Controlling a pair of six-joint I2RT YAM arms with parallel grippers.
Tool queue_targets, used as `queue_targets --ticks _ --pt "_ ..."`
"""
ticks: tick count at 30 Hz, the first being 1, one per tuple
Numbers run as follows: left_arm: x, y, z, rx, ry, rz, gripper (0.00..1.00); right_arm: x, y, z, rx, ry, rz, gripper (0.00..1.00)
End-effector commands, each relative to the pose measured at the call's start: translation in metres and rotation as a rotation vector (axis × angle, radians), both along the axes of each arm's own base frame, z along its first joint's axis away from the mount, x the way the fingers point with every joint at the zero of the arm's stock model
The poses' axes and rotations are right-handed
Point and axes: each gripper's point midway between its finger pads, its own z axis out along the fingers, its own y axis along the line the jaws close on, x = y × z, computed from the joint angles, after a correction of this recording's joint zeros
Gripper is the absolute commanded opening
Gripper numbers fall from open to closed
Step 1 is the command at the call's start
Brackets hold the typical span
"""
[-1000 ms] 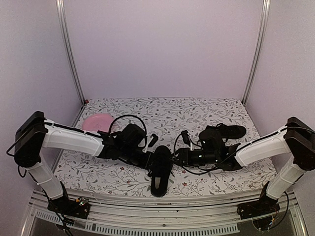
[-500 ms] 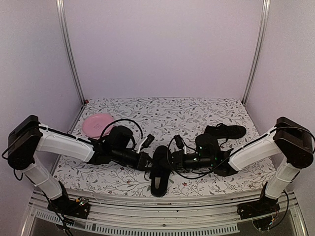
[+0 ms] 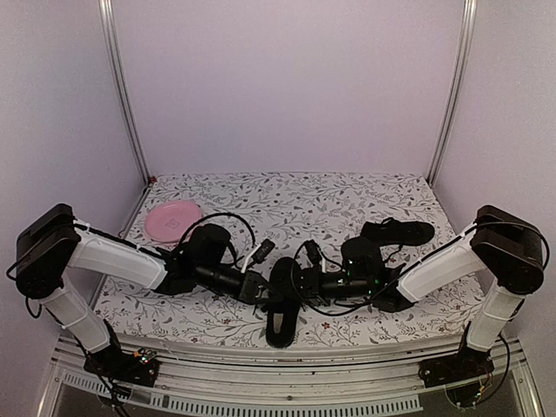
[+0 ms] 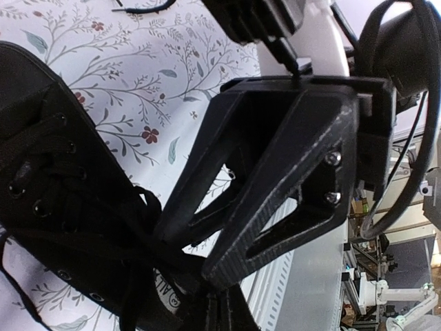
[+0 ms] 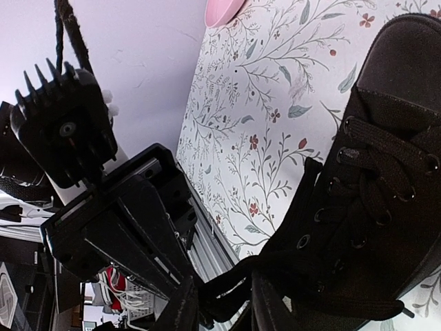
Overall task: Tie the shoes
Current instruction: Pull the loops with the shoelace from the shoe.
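Observation:
One black shoe (image 3: 280,306) lies at the front middle of the table, heel toward the near edge. In the wrist views it is the laced shoe (image 4: 41,179) (image 5: 375,200). The other shoe (image 3: 401,232) lies at the back right. My left gripper (image 3: 259,287) (image 4: 220,312) is against the near shoe's left side, shut, with a black lace (image 4: 162,238) running into its tips. My right gripper (image 3: 300,282) (image 5: 222,307) faces it from the right. Its fingers (image 5: 180,307) stand apart, with a lace strand (image 5: 238,276) from the shoe lying between them.
A pink plate (image 3: 172,219) sits at the back left on the flowered tablecloth (image 3: 287,195). The table's metal front rail (image 3: 287,352) runs just beyond the near shoe's heel. Black cables (image 3: 228,213) loop above both wrists.
Both arms have shifted a little at the near shoe, and the left one has risen. The right gripper's jaws have narrowed round the lace. The left gripper has stayed shut.

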Motion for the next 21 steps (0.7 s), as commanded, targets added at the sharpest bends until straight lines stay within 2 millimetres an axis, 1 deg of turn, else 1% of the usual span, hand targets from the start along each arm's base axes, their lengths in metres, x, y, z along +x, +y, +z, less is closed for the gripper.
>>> queue_targets --ticks 1,8,12,17,21 --pt "-0.001 -0.003 0.009 -0.061 -0.023 -0.029 0.00 -0.001 0.006 0.004 0.051 0.024 0.003 0.26" --pt "0.001 -0.002 0.007 -0.065 -0.022 -0.012 0.00 -0.004 0.001 0.008 0.161 0.109 0.003 0.26" --pt "0.005 -0.001 0.006 -0.059 -0.030 0.014 0.00 -0.007 0.000 0.007 0.178 0.145 0.007 0.28" --pt "0.009 0.001 0.007 -0.055 -0.046 0.042 0.00 -0.008 -0.002 0.011 0.188 0.155 0.002 0.33" --pt "0.010 0.000 0.008 -0.063 -0.049 0.044 0.00 -0.007 0.000 0.012 0.194 0.159 0.004 0.34"
